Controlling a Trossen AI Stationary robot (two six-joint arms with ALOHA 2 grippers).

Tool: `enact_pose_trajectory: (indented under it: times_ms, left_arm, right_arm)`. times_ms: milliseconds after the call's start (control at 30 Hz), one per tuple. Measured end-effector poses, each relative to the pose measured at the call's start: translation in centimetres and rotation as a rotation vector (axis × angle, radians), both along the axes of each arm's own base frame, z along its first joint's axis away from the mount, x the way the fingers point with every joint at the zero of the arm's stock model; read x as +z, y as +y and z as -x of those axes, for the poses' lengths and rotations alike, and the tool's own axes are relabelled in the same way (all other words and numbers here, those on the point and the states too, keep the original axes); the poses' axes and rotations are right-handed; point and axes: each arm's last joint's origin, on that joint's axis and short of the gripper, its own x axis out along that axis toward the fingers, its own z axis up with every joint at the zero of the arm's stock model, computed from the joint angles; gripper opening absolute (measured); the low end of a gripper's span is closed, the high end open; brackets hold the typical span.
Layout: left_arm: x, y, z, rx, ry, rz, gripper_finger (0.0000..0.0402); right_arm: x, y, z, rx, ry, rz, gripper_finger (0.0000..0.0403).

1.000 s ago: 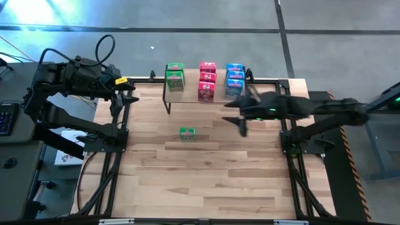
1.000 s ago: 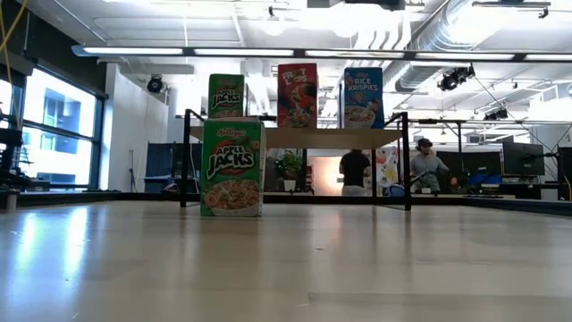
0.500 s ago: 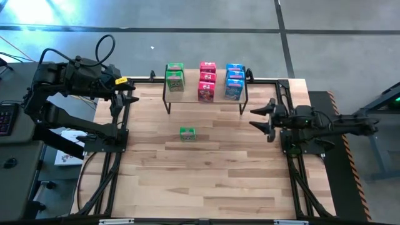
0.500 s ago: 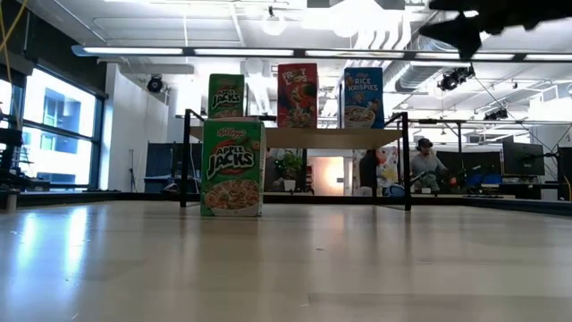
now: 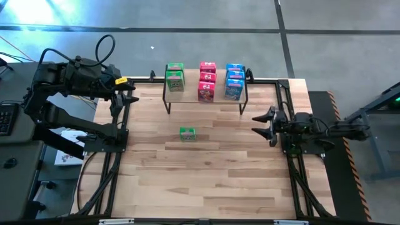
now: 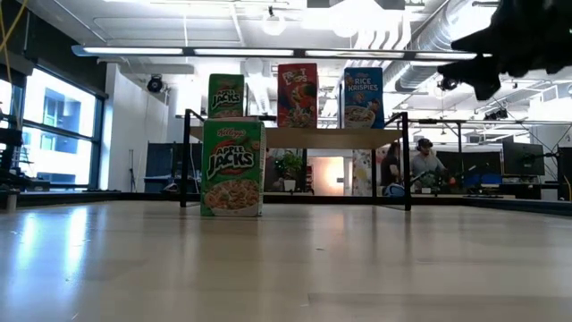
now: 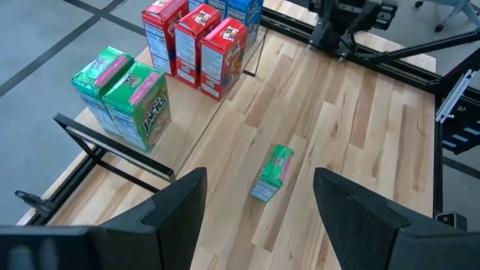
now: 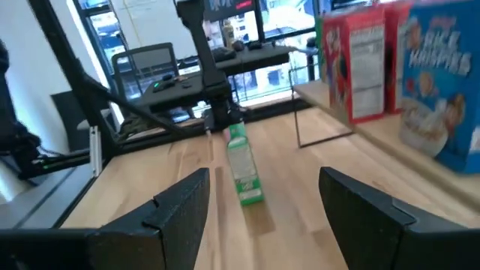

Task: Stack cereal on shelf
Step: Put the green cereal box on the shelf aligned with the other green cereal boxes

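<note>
The shelf (image 5: 190,87) stands at the table's far middle. On its top board stand green cereal boxes (image 5: 175,76) at the left, red ones (image 5: 207,80) in the middle and blue ones (image 5: 234,80) at the right. One green cereal box (image 5: 187,133) stands upright on its bottom on the tabletop, nearer than the shelf (image 6: 232,167). My left gripper (image 5: 131,94) hangs open above the table's far left corner. My right gripper (image 5: 262,124) is open and empty at the table's right edge, pointing level toward the lone green box (image 8: 244,165).
Black frame rails run along the table's left and right sides (image 5: 115,156). Wide bare tabletop (image 5: 206,181) lies between the lone box and the near edge. A person (image 6: 427,165) sits in the room far behind the shelf.
My right gripper has drawn back from the shelf's blue end toward the table's right edge and has come down, tipping to level. It stays open and empty. The boxes have kept their places.
</note>
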Motion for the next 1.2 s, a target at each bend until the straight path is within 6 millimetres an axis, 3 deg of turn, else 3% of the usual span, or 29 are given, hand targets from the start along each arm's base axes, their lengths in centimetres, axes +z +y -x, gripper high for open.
enact_pose_trajectory:
  times_ms: [500, 1200]
  left_arm:
    - [0.0, 0.0, 0.0, 0.0, 0.001, 0.0, 0.0237]
    - [0.0, 0.0, 0.0, 0.0, 0.0, 0.0, 0.0237]
  right_arm:
    - [-4.1, 0.1, 0.0, 0.035, 0.001, -0.093, 0.0244]
    - [-4.6, 0.1, -0.3, 0.031, 0.049, -0.144, 0.0244]
